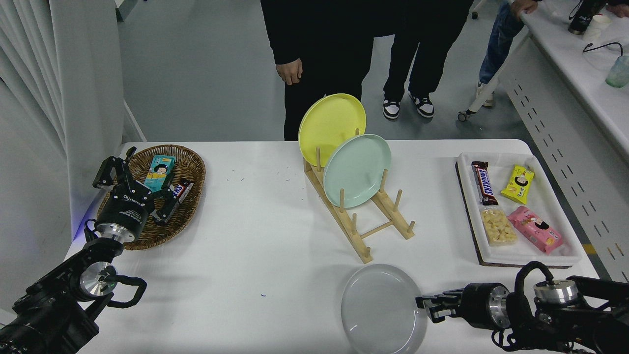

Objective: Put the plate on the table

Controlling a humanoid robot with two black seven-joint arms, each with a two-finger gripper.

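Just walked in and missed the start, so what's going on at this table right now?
The robot's right gripper is at the right edge of the grey plate, which is low over or on the white table near its front edge, just in front of the wooden rack holding a yellow plate and a mint green plate. The left gripper is parked over the wicker basket. People stand at the far side.

— Where's open room?
— The white surface (255, 246) between basket (194, 196) and rack (363, 231).
— What blocks it?
— The rack (two plates upright) and the snack tray (565, 253) beside it.
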